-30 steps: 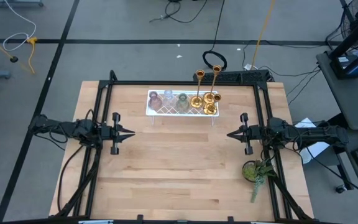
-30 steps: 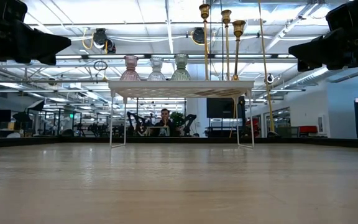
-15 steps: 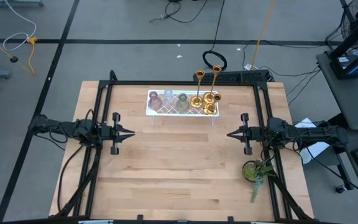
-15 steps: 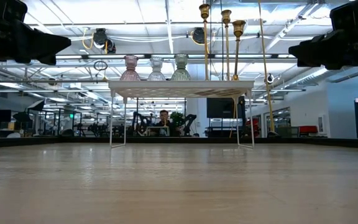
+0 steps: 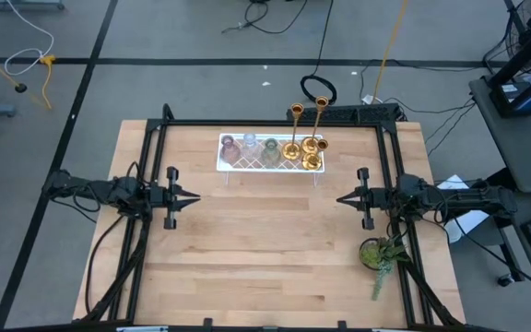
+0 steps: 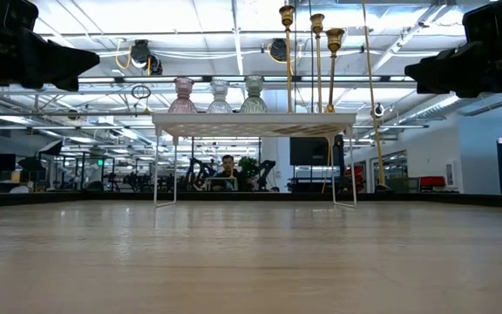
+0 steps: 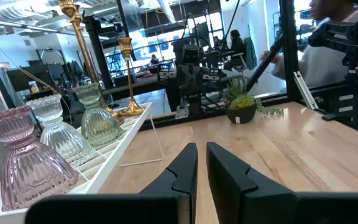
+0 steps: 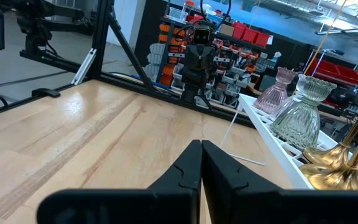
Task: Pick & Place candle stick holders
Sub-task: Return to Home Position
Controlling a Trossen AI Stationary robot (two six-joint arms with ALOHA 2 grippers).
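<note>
Zero movement in the last second. Three shiny gold candlesticks (image 5: 304, 148) plus pink, clear, green glass cups (image 5: 250, 145) all on the white raised tray (image 5: 235, 166), far centre. Left arm (image 5: 109, 191), right arm (image 5: 431, 198) parked at the sides, jaws pressed together, empty. Looks done.

L end effector (image 5: 194, 196) & R end effector (image 5: 341, 197) closed; arms level, facing each other.

- The white tray (image 5: 222, 159) at the worktop's (image 5: 265, 240) rear carries three glass cups (image 5: 250, 146) and three gold candlesticks (image 5: 310, 146).
- The left hand (image 5: 194, 196) and the right hand (image 5: 340, 197) face each other, well apart.
- A plant (image 5: 381, 254) stands near the right hand.
</note>
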